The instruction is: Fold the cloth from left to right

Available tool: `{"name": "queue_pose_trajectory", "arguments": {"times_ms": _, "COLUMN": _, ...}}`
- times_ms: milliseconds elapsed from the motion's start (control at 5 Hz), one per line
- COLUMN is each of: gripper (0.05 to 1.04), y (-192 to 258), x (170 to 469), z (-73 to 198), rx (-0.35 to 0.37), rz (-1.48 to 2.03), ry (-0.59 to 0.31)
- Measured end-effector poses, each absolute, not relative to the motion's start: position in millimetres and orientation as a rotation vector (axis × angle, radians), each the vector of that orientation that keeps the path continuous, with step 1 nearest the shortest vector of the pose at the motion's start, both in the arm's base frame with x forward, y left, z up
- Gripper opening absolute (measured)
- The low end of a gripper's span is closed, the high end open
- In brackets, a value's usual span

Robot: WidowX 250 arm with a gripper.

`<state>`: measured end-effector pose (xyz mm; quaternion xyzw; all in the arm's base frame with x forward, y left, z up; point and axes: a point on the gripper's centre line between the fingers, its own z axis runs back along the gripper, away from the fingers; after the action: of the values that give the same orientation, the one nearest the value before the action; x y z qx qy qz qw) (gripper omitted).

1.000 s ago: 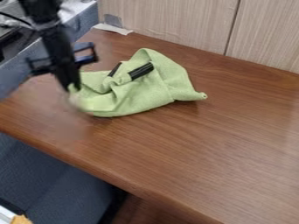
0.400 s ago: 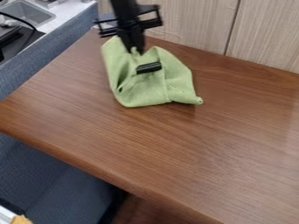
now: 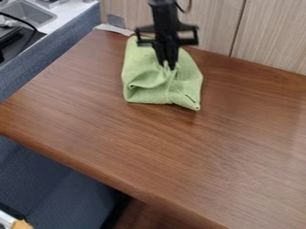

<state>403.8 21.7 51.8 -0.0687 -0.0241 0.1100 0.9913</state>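
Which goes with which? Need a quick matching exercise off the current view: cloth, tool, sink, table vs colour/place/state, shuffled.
Column 1
1. Cloth
2. Tool
3. Sink
4. Table

Column 2
A. Grey, near the top-left corner of the view
B. Brown, with wood grain
C. Green, rumpled, with folds
D. Black, pointing down at the cloth

Pairs: 1-C, 2-D, 3-A, 4-B
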Motion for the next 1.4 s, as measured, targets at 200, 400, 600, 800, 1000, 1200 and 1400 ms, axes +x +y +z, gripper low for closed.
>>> {"name": "queue_pose_trajectory", "arguments": {"times_ms": 200, "gripper": 0.086, "y": 10, "x": 403, "z": 33, "rx": -0.113, "rz": 0.177, "ry": -0.015}}
{"name": "queue_pose_trajectory", "arguments": {"times_ms": 400, "gripper": 0.086, "y": 5, "x": 404, "z": 22, "rx": -0.074, "rz": 0.142, "ry": -0.01}}
{"name": "queue_pose_trajectory", "arguments": {"times_ms": 600, "gripper": 0.108, "y": 5, "x": 402, "z": 20, "rx": -0.063, "rz": 0.13, "ry": 0.008}}
{"name": "queue_pose_trajectory", "arguments": {"times_ms": 800, "gripper": 0.285, "y": 6, "x": 398, "z": 20, "rx": -0.06, "rz": 0.119, "ry": 0.023}}
{"name": "queue_pose_trajectory", "arguments": {"times_ms": 1000, "gripper": 0.554, "y": 7, "x": 390, "z": 26, "rx": -0.053, "rz": 0.124, "ry": 0.017}}
{"name": "queue_pose_trajectory", "arguments": {"times_ms": 1200, "gripper": 0.848, "y": 10, "x": 387, "z": 27, "rx": -0.056, "rz": 0.12, "ry": 0.009}}
{"name": "queue_pose_trajectory", "arguments": {"times_ms": 1400, "gripper": 1.009, "y": 10, "x": 385, "z": 27, "rx": -0.054, "rz": 0.096, "ry": 0.025}}
